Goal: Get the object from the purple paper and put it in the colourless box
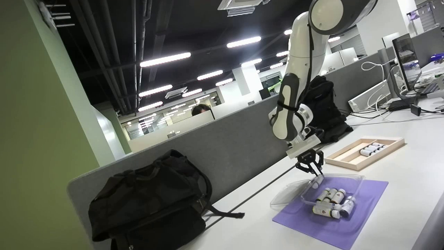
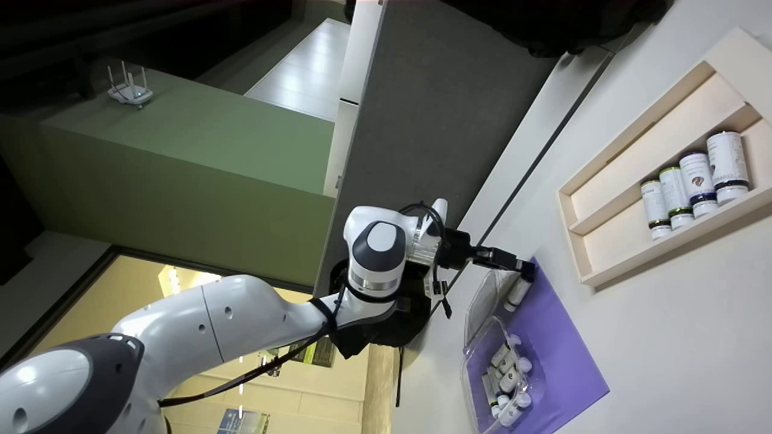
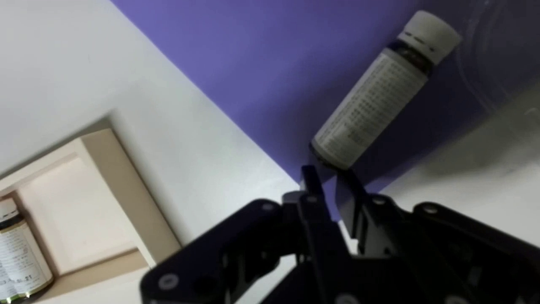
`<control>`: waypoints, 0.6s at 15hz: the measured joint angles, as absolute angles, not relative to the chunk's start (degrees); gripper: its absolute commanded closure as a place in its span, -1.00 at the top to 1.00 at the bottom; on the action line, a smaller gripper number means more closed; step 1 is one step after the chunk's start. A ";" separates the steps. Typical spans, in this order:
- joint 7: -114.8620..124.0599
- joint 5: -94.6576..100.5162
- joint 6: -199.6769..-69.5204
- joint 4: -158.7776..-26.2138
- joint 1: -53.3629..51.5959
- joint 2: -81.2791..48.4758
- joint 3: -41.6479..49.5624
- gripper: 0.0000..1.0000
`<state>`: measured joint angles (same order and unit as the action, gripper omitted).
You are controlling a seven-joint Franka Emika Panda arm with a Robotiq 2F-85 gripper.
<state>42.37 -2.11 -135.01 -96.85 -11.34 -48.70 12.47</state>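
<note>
In an exterior view, a black backpack (image 1: 149,205) stands along the bench's (image 1: 236,232) partition (image 1: 242,152) edge. Rightward, the gripper (image 3: 329,173) points at the partition-side corner of the purple sheet (image 1: 367,198), jaws narrowly parted at the base of a white-capped bottle (image 3: 371,109); whether they pinch it cannot be told. The clear plastic box (image 1: 348,184) on the sheet holds more bottles (image 1: 338,196). White bench surface runs to the opposite edge; farther right lies a wooden tray (image 1: 381,155).

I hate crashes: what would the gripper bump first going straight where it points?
Probably the small white-labelled, white-capped cylindrical bottle, right by the jaws; whether they touch, I can't tell.
</note>
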 measured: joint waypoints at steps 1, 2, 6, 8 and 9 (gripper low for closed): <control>42.42 -2.11 -133.05 -96.53 -11.29 -48.60 12.47 0.33; 42.58 -2.11 -131.26 -96.27 -11.26 -48.46 12.47 0.43; 43.33 -2.27 -126.85 -96.00 -11.22 -47.98 12.38 0.93; 44.57 -2.45 -125.95 -96.03 -11.21 -47.98 12.13 0.99; 45.47 -2.51 -125.76 -96.09 -11.22 -47.98 11.90 1.00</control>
